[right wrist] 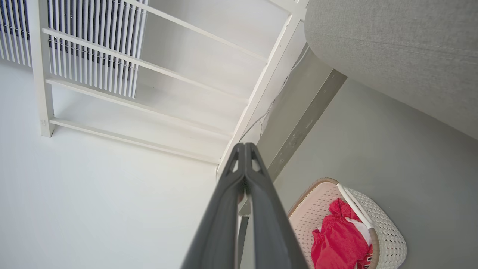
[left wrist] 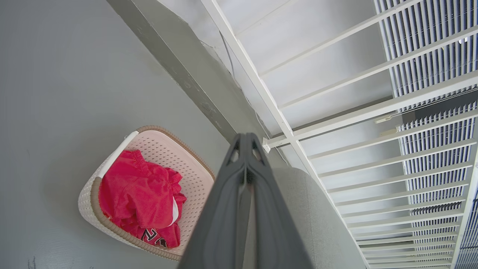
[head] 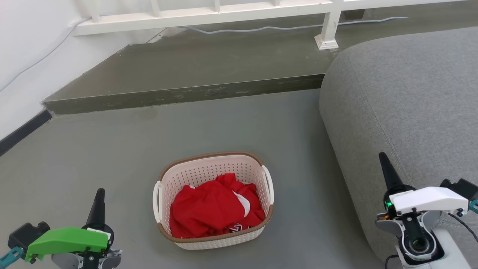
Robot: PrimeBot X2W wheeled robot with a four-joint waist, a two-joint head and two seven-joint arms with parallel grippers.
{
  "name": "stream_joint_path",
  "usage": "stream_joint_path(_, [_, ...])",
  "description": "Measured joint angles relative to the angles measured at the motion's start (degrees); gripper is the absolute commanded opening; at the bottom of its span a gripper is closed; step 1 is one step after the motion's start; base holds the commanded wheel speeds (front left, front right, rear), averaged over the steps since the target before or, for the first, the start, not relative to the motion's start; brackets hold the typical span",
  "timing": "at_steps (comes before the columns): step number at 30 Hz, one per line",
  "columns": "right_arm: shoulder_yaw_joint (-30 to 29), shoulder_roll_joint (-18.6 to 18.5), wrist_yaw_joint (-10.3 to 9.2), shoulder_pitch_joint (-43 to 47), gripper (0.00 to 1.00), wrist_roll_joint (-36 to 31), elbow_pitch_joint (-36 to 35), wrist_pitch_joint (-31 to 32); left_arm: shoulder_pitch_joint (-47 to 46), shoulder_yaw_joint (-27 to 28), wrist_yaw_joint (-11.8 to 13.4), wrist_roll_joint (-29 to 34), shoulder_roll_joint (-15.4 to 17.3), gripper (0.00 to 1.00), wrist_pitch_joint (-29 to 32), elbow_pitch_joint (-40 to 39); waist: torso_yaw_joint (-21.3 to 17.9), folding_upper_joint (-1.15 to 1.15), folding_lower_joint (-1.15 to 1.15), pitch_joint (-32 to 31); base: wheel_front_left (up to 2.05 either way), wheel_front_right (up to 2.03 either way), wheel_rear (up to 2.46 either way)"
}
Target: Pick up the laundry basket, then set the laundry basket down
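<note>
The laundry basket (head: 213, 170) stands on the grey floor in the lower middle of the head view: cream-white, perforated, brown rim, a white handle on each side, red clothing bunched inside. It also appears in the left wrist view (left wrist: 160, 149) and the right wrist view (right wrist: 388, 228). My left gripper (head: 99, 198) is shut and holds nothing, well to the left of the basket and nearer to me. My right gripper (head: 385, 164) is shut and holds nothing, far to the right, in front of the sofa. Each wrist view shows its fingers (left wrist: 244, 175) (right wrist: 244, 179) pressed together.
A grey sofa (head: 410, 104) fills the right side, close to the basket. A raised dark step (head: 179, 95) crosses behind the basket, with a white railing (head: 209, 15) and a cable beyond. A white wall (head: 22, 56) runs along the left.
</note>
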Motion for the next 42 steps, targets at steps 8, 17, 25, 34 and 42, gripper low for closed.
stream_joint_path(8, [-1.97,-0.12,0.62,-0.01,0.0,5.71,0.21,1.41,-0.46,0.68,-0.02,-5.37,-0.01,0.0,1.52,0.13,0.22,0.0,0.0,-0.39,0.0,0.0,0.0])
stream_joint_path(17, [-3.89,-0.15,1.38,-0.04,0.0,11.23,0.36,2.54,-0.54,1.46,-0.03,-10.78,-0.02,0.0,3.18,0.21,0.43,0.0,0.0,-0.78,0.0,0.0,0.0])
stream_joint_path(25, [-5.88,-0.2,1.93,-0.08,0.0,17.07,0.59,4.04,-0.68,2.0,-0.11,-16.16,-0.02,0.0,4.7,0.32,0.65,0.0,0.0,-1.17,0.0,0.0,0.0])
stream_joint_path(34, [-8.11,-0.23,2.63,-0.13,0.0,23.4,0.81,5.55,-1.46,2.86,-0.51,-22.16,-0.03,0.0,6.51,0.42,0.89,0.0,0.0,-1.61,0.0,0.0,0.0])
stream_joint_path(42, [-8.6,-0.26,2.93,-0.15,0.0,24.46,0.92,5.72,-1.76,3.05,-0.52,-23.82,-0.03,0.0,6.69,0.42,0.92,0.0,0.0,-1.67,0.0,0.0,0.0])
